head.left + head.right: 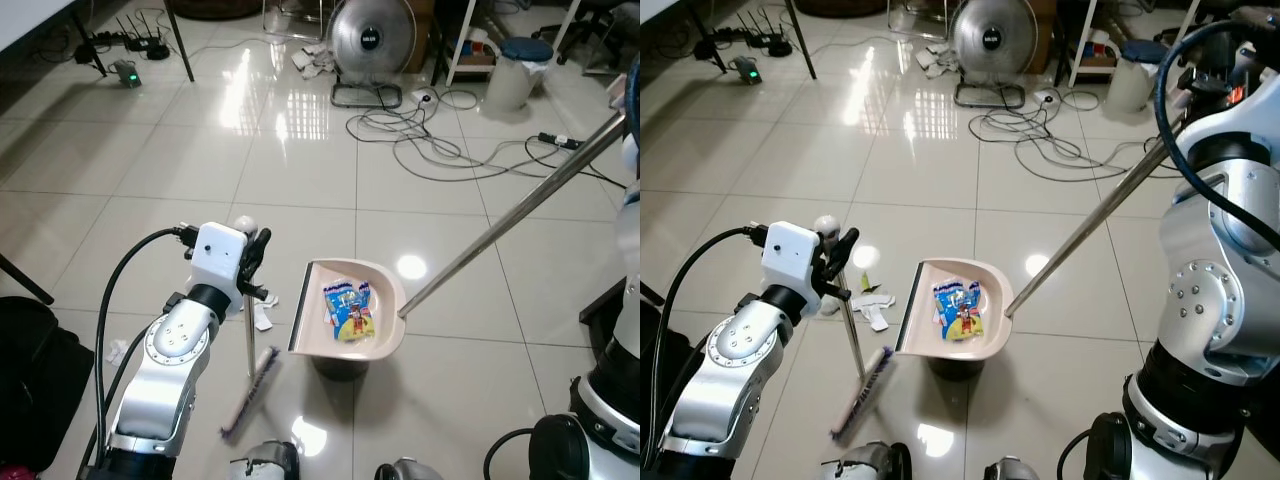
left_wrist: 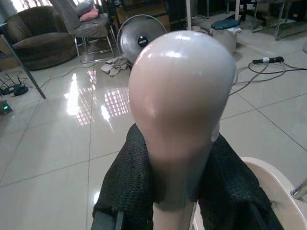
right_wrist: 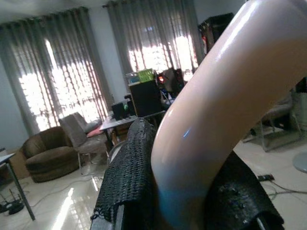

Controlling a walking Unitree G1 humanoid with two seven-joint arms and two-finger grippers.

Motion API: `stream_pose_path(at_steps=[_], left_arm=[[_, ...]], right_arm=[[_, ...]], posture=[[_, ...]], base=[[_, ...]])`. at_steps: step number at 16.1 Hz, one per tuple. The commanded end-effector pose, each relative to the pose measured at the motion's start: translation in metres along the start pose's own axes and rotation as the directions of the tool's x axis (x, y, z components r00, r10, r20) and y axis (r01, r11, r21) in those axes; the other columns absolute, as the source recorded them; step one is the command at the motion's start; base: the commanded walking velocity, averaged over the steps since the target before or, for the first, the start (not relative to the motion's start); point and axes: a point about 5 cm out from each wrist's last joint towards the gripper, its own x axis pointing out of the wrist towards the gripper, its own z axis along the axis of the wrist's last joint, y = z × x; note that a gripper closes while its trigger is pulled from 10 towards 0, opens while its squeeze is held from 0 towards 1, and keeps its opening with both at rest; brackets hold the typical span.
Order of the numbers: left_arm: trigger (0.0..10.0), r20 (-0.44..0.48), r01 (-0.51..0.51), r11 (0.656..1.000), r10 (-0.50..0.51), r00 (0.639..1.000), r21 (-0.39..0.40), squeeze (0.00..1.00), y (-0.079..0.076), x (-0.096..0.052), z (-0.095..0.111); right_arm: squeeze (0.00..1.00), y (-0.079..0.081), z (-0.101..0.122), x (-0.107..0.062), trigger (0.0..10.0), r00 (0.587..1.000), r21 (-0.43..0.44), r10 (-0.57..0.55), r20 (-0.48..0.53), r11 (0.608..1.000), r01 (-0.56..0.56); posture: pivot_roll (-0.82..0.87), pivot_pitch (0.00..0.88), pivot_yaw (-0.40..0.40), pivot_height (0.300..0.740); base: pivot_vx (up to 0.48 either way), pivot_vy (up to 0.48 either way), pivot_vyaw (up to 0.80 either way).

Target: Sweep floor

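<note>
You are looking down at a beige dustpan (image 1: 345,315) held above the glossy tiled floor (image 1: 150,180), and everything else is easiest to place from it. Inside the dustpan a blue and yellow wrapper (image 1: 348,308) is lying flat, and the pan's long metal handle (image 1: 510,215) is rising away from its far right edge toward your right arm. Your right gripper (image 3: 187,201) is clamping its black fingers (image 3: 129,182) around the pale curved top of that handle. Just to the left of the dustpan your left gripper (image 1: 250,262) is squeezing a broom just below its rounded knob, fingers (image 2: 127,191) pressed against both sides of the stick, while the brush head is resting on the tiles by the pan's near left corner. Between the broom stick and the pan's left edge some crumpled white paper scraps (image 1: 872,305) are lying on the floor. Well beyond the dustpan a tangle of cables (image 1: 430,140) is spreading across the tiles, and behind that a round floor fan (image 1: 372,40) is standing. Far off to the pan's upper right a white bin with a blue lid (image 1: 518,70) is standing. A dark round shape under the pan's near edge is too hidden to identify.
</note>
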Motion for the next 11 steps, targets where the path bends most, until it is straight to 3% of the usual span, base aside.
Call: stream_pose_path(at_steps=[1, 7, 11], left_arm=[[10.0, 0.030, -0.018, 1.000, 0.018, 0.999, 0.019, 0.00, 0.004, -0.001, 0.007], [10.0, 0.031, -0.026, 0.999, 0.026, 0.999, 0.029, 0.00, 0.006, -0.004, 0.007], [10.0, 0.026, -0.027, 0.999, 0.026, 0.999, 0.039, 0.00, 0.007, -0.008, 0.006]], right_arm=[[0.00, 0.002, 0.009, 0.001, 10.0, 0.998, -0.006, 0.014, 0.065, 1.000, -0.013], [0.00, 0.016, -0.007, 0.004, 10.0, 0.989, -0.075, 0.099, 0.109, 0.993, -0.091], [0.00, 0.030, -0.027, 0.004, 10.0, 0.973, -0.180, 0.183, 0.138, 0.971, -0.157]], posture=[[0.09, 0.130, 0.014, 0.740], [0.10, 0.135, 0.014, 0.740], [0.11, 0.140, 0.018, 0.740]], base=[[0.000, 0.000, 0.00], [0.000, 0.000, 0.00], [0.000, 0.000, 0.00]])
